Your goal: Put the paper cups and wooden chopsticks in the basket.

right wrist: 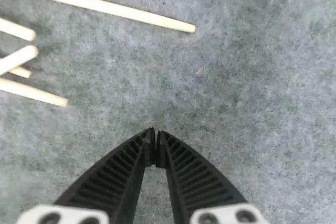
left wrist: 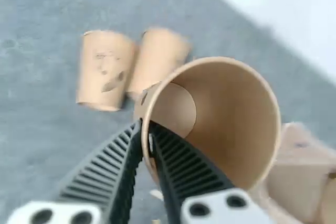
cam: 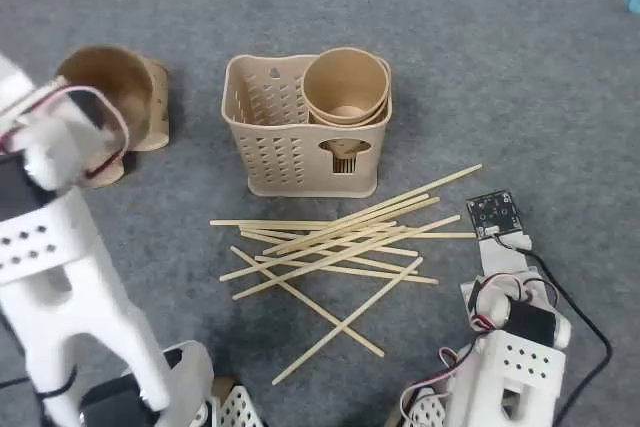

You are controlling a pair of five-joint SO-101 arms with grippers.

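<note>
At table's left | left gripper (left wrist: 146,129) clamped on rim of one paper cup (left wrist: 220,119) | basket (cam: 265,162) lies to its right, free compartment nearer | two loose cups (left wrist: 107,69) lying beyond | at least two nested cups (cam: 345,82) in basket | roughly twelve chopsticks (cam: 340,242), mostly crosswise before basket | right gripper (right wrist: 156,135) closed, empty, beside them

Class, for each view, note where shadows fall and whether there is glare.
High view: soft even light, faint shadows under the wooden chopsticks and beside the beige perforated plastic basket, no glare. Left wrist view: no glare on the brown paper cup pinched in the left jaws. Right wrist view: a dim shadow on the grey felt mat ahead of the shut right jaws.
</note>
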